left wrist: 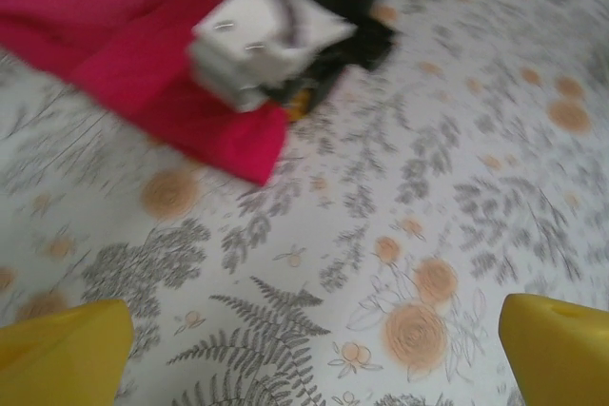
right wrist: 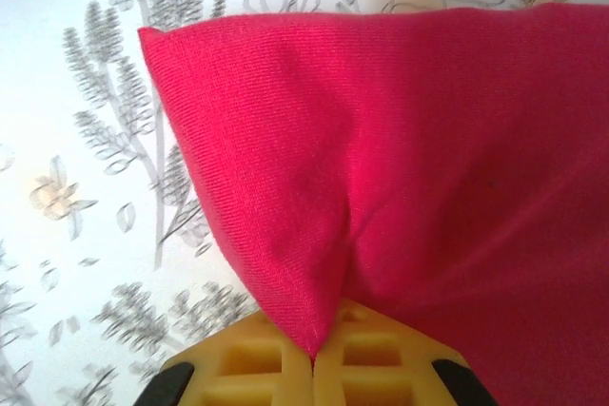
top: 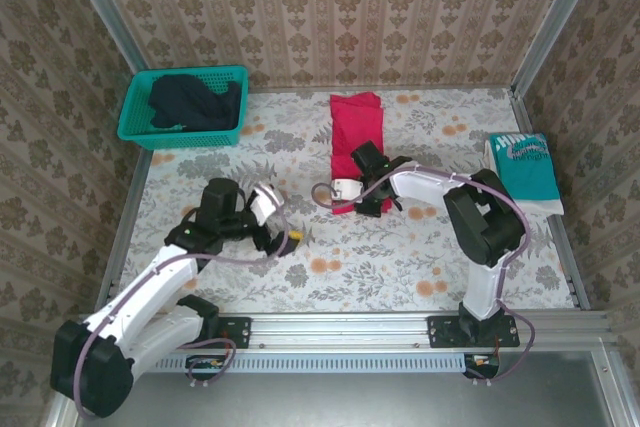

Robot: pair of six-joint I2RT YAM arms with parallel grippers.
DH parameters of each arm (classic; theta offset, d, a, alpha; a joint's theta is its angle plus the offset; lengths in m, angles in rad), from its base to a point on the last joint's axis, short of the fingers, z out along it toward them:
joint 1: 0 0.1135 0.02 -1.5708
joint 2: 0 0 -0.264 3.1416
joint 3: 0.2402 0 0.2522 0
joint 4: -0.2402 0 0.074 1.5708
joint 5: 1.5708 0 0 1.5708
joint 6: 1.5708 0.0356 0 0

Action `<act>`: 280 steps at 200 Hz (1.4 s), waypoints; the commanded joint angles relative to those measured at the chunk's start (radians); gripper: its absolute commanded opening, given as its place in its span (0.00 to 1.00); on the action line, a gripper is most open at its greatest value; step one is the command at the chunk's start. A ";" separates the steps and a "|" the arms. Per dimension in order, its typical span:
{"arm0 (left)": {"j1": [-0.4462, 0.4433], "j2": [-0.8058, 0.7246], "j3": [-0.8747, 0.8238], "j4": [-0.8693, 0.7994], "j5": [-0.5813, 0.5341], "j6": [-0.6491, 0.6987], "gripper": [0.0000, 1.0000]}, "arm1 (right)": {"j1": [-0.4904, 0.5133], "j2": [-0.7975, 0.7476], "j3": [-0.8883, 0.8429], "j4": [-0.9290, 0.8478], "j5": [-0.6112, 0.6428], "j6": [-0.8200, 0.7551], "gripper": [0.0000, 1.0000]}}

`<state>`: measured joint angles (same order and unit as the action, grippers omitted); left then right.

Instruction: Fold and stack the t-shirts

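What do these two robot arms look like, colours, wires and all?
The left arm and right arm have white tubular links between chunky black joints, with a thin purplish cable looping along each. Black plates fix them to a metal rail. The left gripper has plain yellow fingers; the right gripper shows a yellow moulded grid.

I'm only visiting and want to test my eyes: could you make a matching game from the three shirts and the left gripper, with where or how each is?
Things: 1 red-pink shirt; 2 teal shirt; 3 dark shirt; 4 left gripper.
States: A in the basket; B open, holding nothing; C pinched by the right gripper; D lying at the right edge of the table.
Pairs: 1-C; 2-D; 3-A; 4-B.
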<state>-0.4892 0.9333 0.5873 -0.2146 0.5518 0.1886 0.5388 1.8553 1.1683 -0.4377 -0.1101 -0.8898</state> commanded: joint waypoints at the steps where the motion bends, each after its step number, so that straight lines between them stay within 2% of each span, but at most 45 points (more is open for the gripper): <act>1: 0.006 0.065 0.098 0.063 -0.212 -0.425 1.00 | 0.020 -0.110 -0.051 -0.087 -0.052 0.058 0.00; 23: 0.006 0.177 0.170 0.052 -0.336 -0.622 1.00 | 0.039 -0.197 -0.105 -0.093 -0.066 0.102 0.00; 54: 0.004 0.390 0.320 -0.006 -0.314 -0.723 1.00 | 0.056 -0.327 -0.158 -0.187 -0.073 0.145 0.00; 93: 0.004 0.662 0.471 0.058 -0.275 -0.867 0.96 | 0.085 -0.443 -0.182 -0.253 -0.088 0.174 0.00; 116: -0.005 0.816 0.562 0.118 -0.209 -0.922 0.89 | 0.095 -0.495 -0.184 -0.268 -0.080 0.184 0.00; 146: -0.045 0.969 0.688 0.137 -0.227 -0.912 0.72 | 0.097 -0.520 -0.201 -0.257 -0.076 0.193 0.00; 185: -0.061 1.137 0.842 0.121 -0.225 -0.926 0.56 | 0.098 -0.520 -0.210 -0.261 -0.069 0.200 0.00; 215: -0.063 1.211 0.879 0.154 -0.170 -0.963 0.48 | 0.096 -0.530 -0.223 -0.245 -0.057 0.199 0.00; 240: -0.069 1.246 0.897 0.184 -0.141 -0.982 0.36 | 0.094 -0.527 -0.239 -0.219 -0.066 0.201 0.00; 280: -0.075 1.285 0.910 0.200 -0.101 -1.018 0.28 | 0.090 -0.513 -0.244 -0.218 -0.065 0.203 0.00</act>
<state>-0.5552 2.1849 1.4704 -0.0406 0.3958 -0.7948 0.6292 1.3472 0.9394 -0.6582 -0.1658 -0.7017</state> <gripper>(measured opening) 0.292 0.057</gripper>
